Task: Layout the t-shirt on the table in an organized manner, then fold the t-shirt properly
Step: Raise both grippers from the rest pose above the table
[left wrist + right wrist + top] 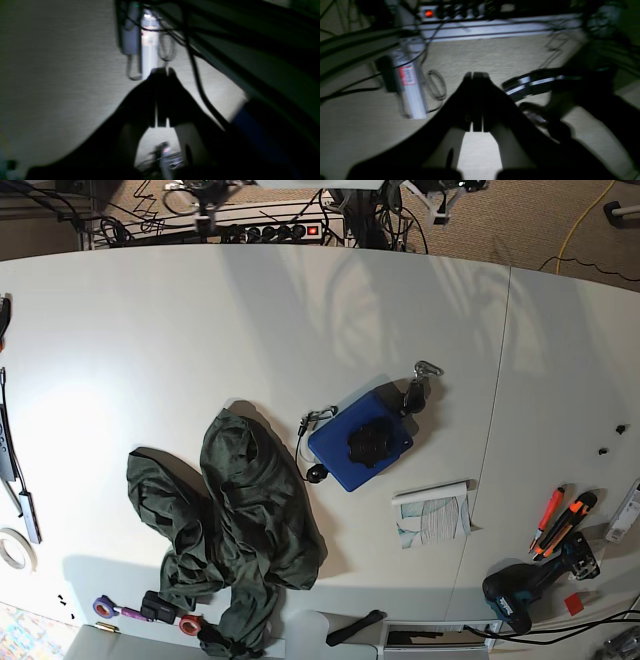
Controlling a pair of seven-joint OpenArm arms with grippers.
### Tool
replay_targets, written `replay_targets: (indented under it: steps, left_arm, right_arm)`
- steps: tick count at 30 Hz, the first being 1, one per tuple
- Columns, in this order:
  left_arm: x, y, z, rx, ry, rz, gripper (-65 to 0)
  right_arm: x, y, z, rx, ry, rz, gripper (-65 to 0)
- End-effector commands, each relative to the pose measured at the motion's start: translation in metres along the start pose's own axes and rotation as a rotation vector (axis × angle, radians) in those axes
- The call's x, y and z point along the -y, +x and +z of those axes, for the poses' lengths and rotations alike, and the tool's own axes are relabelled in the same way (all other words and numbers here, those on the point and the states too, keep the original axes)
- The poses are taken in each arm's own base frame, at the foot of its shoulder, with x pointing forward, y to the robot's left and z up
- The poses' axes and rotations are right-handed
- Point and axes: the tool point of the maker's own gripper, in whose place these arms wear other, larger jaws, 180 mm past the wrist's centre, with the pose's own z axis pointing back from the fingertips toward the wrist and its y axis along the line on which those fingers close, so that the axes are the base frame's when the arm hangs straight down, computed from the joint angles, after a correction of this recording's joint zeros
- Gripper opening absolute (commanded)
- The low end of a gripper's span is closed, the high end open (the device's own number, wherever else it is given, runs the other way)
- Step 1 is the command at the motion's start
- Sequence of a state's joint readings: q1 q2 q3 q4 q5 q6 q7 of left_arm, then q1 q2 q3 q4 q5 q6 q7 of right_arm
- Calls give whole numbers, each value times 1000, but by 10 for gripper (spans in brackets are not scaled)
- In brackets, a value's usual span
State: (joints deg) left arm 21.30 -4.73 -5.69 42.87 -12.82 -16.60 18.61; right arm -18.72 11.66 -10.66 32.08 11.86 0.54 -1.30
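While both pincers, left [162, 71] and right [477, 75], sit pressed together and empty, the t-shirt [235, 530] lies crumpled at the worktop's [150, 330] lower left; you should pinch this soft, limp, light knit at shoulders or hem

The base view looks straight down from high above the table [150, 330]. Both wrist views sit low, facing along their own fingers toward a carpeted floor [495, 55]. Both share one white box [149, 45] among cables.
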Motion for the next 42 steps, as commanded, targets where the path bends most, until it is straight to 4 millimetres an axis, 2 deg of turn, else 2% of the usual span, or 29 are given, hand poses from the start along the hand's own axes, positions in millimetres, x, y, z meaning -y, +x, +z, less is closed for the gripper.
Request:
replay_targets:
  steps: [1,5,10,12,17,23,26,29,33,37,42]
  left_arm:
    - [-6,0,8,26,-8,9,-650]
    - [-22,7,39,161,-12,-20,-650]
    - [-36,10,89,262,20,-138,-650]
    - [-38,7,110,273,25,-195,-650]
    - [-40,3,171,266,30,-391,-650]
    - [-16,21,240,336,-1,-517,-650]
    - [2,43,270,402,-14,-582,-650]
    - [24,74,298,501,-21,-669,-650]
    - [60,115,331,665,-79,-748,-650]
    - [79,154,349,816,-113,-763,-650]
    - [92,199,369,960,-116,-794,-650]
  right_arm:
    - [14,1,5,26,-18,16,-650]
    - [44,7,28,115,-39,87,-650]
    - [65,25,65,222,-61,182,-650]
    - [65,32,83,266,-70,212,-650]
    - [51,40,137,361,-46,210,-650]
    - [58,69,199,481,-57,201,-650]
    - [65,88,224,540,-74,207,-650]
    - [71,117,246,624,-99,214,-650]
    - [67,157,270,748,-106,216,-650]
    - [58,187,285,854,-109,171,-650]
    - [57,212,289,934,-136,97,-650]
